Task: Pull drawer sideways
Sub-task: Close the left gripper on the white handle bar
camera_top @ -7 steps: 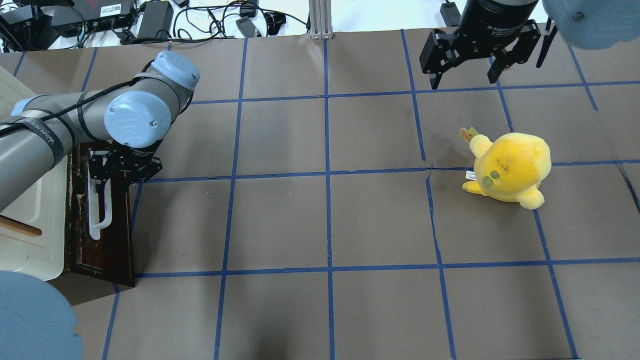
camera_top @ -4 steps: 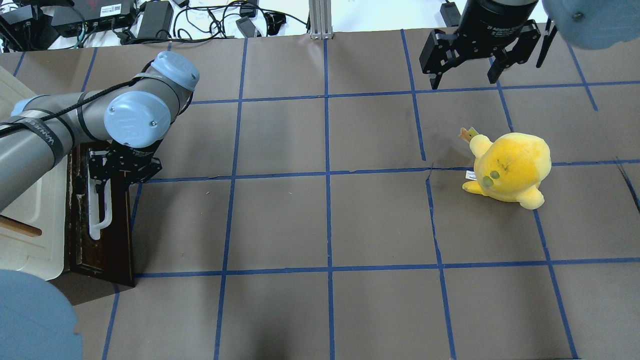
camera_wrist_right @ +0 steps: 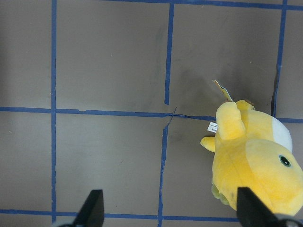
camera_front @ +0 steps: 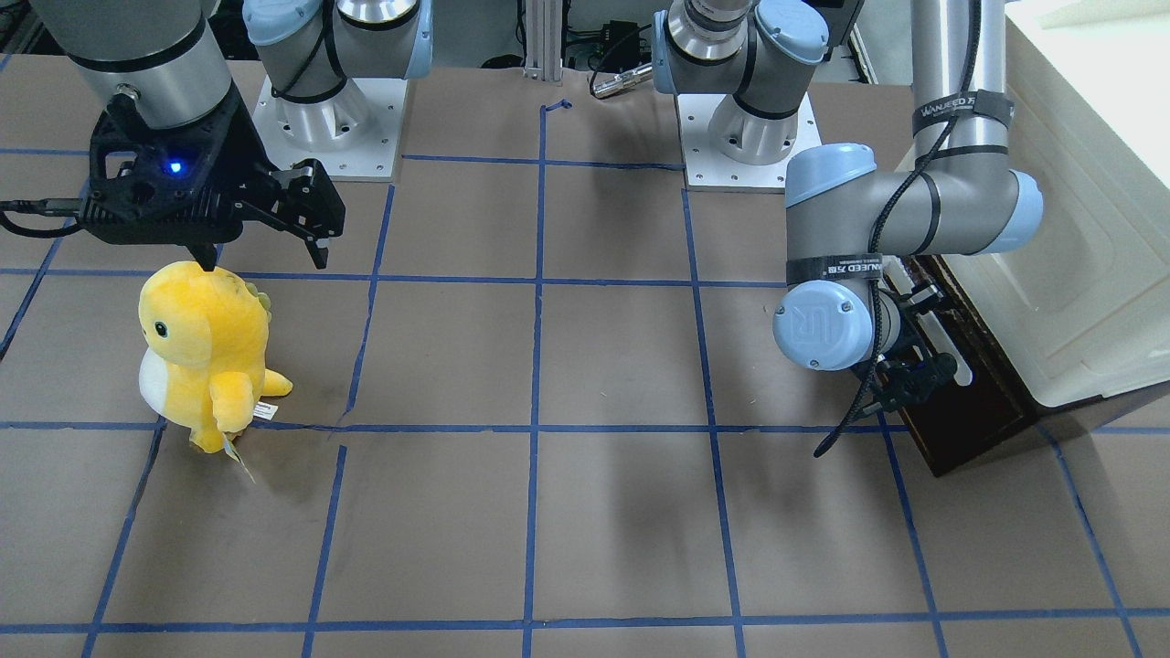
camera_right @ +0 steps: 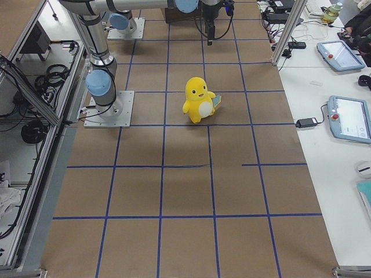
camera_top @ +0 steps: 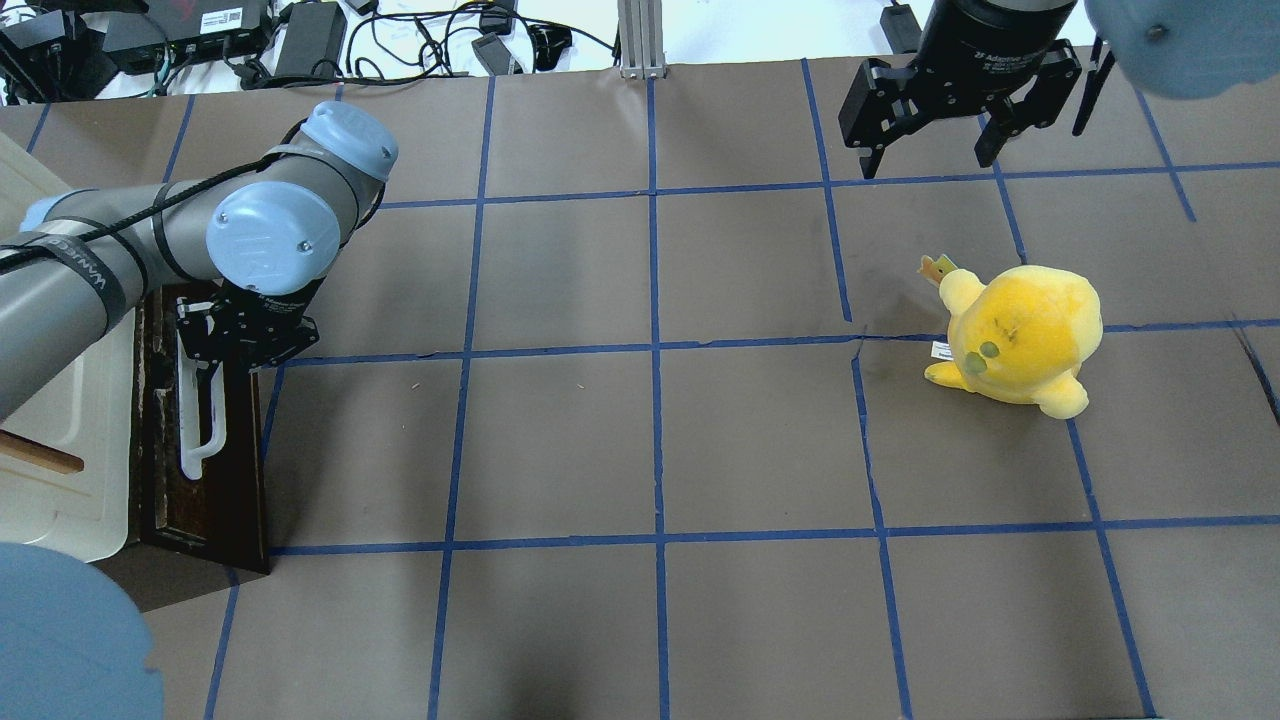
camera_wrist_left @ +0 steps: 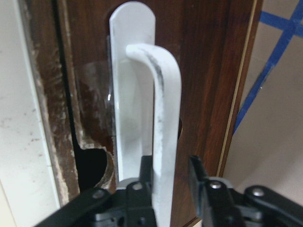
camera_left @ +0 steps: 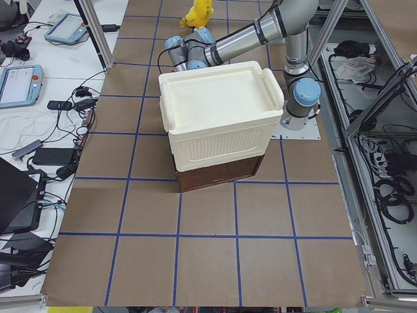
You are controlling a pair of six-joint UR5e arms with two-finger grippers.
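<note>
— Where did we find the drawer [camera_top: 205, 495]?

— At the far left edge of the overhead view, low in the frame. Its dark brown front faced the open bench [camera_top: 650, 450], and the cream cabinet top [camera_top: 60, 450] sat above it.

— And the left gripper [camera_wrist_left: 170, 172]?

— We saw it at the upper end of the white bar handle [camera_wrist_left: 165, 109]. In the wrist view its two fingers [camera_wrist_left: 147, 172] had closed in around the bar, one on each side, the left one touching it and the other just beside it.

— What of the right gripper [camera_top: 928, 155]?

— It hung at the upper right of the overhead view with its fingers spread wide and nothing between them. We noted a yellow plush toy [camera_top: 1020, 335] standing on the bench just below it in that frame, apart from it.
</note>
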